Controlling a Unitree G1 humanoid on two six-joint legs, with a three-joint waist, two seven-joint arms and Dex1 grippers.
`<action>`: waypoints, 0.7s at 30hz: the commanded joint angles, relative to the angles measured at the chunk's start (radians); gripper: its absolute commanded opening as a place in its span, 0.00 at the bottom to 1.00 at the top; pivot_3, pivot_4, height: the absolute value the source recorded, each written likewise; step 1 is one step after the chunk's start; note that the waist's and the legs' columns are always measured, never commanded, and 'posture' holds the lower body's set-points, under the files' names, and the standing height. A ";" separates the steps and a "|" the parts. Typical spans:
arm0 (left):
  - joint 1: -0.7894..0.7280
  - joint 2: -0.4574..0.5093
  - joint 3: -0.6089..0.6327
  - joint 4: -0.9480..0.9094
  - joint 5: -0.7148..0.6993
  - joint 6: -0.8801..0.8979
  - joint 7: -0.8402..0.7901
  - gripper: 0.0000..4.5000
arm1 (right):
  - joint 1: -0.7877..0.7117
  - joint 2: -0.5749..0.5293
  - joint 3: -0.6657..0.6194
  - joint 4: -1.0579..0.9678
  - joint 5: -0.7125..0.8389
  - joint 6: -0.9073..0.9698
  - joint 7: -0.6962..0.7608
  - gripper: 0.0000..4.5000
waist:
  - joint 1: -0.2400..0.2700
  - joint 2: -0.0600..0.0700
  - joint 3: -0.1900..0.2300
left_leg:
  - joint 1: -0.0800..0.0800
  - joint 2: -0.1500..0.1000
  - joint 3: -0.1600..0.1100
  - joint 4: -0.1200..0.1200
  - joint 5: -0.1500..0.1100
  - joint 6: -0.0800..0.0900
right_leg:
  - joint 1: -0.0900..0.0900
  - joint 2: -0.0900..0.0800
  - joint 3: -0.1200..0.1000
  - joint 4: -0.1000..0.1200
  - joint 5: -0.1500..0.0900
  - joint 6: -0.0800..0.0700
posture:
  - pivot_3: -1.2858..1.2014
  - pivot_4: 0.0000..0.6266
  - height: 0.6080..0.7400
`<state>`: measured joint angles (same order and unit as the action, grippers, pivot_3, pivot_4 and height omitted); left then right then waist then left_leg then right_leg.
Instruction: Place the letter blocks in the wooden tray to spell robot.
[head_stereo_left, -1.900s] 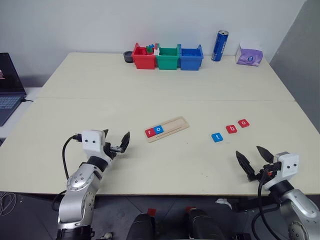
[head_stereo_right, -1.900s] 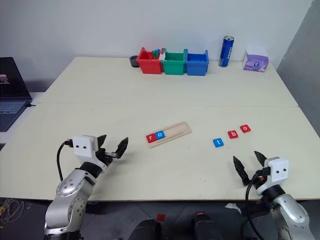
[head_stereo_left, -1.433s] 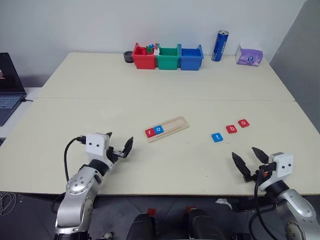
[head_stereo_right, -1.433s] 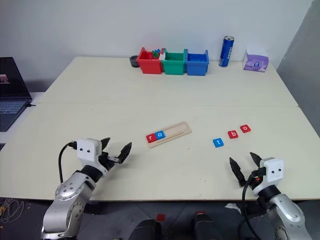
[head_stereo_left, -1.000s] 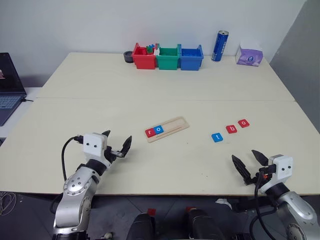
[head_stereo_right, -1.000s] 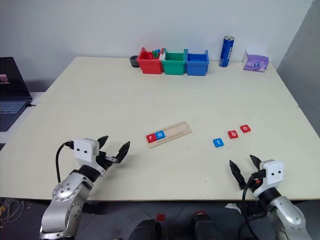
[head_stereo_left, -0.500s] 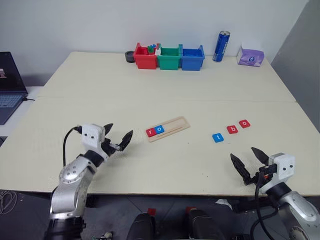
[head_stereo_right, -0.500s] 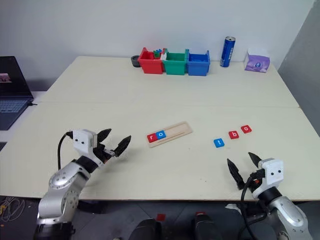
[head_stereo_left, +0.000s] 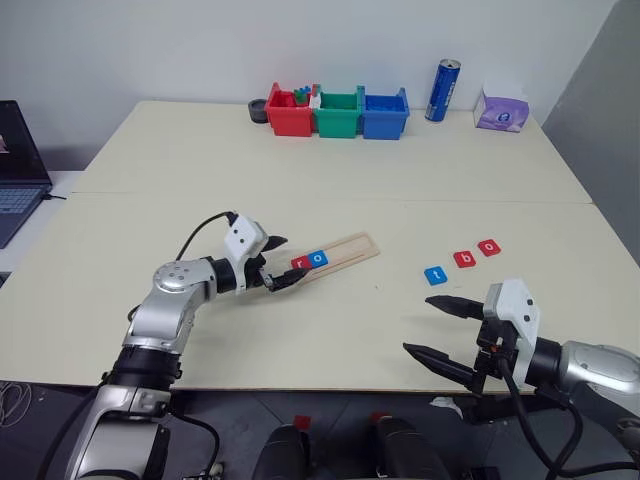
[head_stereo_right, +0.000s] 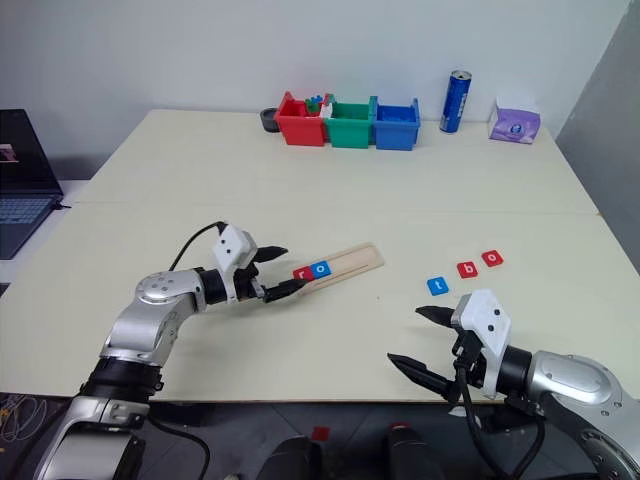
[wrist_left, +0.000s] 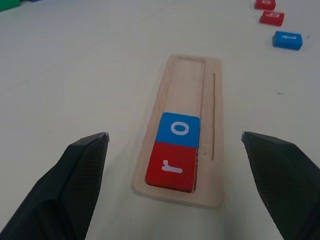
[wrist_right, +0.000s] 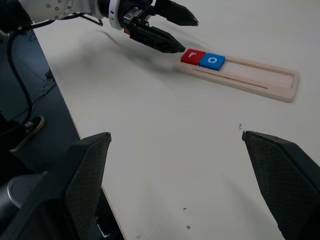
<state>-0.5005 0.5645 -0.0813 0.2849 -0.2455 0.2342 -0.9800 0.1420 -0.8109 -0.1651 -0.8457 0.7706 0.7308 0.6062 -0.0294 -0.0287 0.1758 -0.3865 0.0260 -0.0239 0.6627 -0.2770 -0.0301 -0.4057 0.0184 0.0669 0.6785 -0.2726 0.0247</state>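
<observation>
Left wrist view puts the wooden tray (wrist_left: 186, 131) right in front of me: a long, pale strip with round corners and a thin groove down one side. A red block with a white r (wrist_left: 171, 167) sits at the near end, and a blue block with an o (wrist_left: 178, 129) touches it (the other spaces have no blocks in them). The tray lies near the middle of the table (head_stereo_left: 300, 170). My left gripper (head_stereo_left: 276, 262) has its two black fingers spread wide, just by the r end of the tray, holding nothing. From my head camera I can also see a blue t (head_stereo_left: 434, 275), a red b (head_stereo_left: 463, 258) and a red o (head_stereo_left: 487, 246) in a slanted row off to my right, lying flat on the table. My right gripper (head_stereo_left: 443, 330) hangs near the front edge, spread wide too and holding nothing. Right wrist view shows my left gripper's fingertips (wrist_right: 172, 47) close beside the r block.
</observation>
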 joint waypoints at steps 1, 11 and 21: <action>-0.053 0.012 -0.029 0.073 0.038 -0.068 -0.072 1.00 | -0.013 -0.015 -0.026 -0.042 0.032 0.004 0.003 0.99 | 0.000 -0.001 0.000 | 0.000 0.000 0.000 0.000 0.000 0.000 | 0.000 0.000 0.000 0.000 0.000 0.000 | 0.52 0.24 1.00; -0.163 -0.022 -0.070 0.252 0.122 -0.160 -0.116 1.00 | -0.006 -0.017 -0.012 -0.076 0.020 0.005 -0.003 0.99 | 0.000 -0.001 0.001 | -0.002 0.000 -0.001 0.001 0.000 0.000 | 0.000 0.000 -0.001 0.000 0.000 0.000 | 0.52 0.24 1.00; -0.199 -0.052 -0.078 0.348 0.167 -0.188 -0.127 1.00 | -0.035 -0.013 0.010 -0.094 0.026 0.014 -0.024 0.99 | 0.000 -0.002 0.001 | -0.002 0.000 -0.002 0.002 0.000 0.000 | -0.001 0.000 -0.002 0.001 0.000 0.000 | 0.52 0.24 1.00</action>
<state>-0.6770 0.5149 -0.1576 0.6319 -0.0877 0.0634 -1.1036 0.1197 -0.8218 -0.1489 -0.8996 0.7778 0.7504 0.5873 -0.0291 -0.0306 0.1767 -0.3887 0.0264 -0.0252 0.6646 -0.2770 -0.0301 -0.4062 0.0181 0.0654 0.6792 -0.2725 0.0248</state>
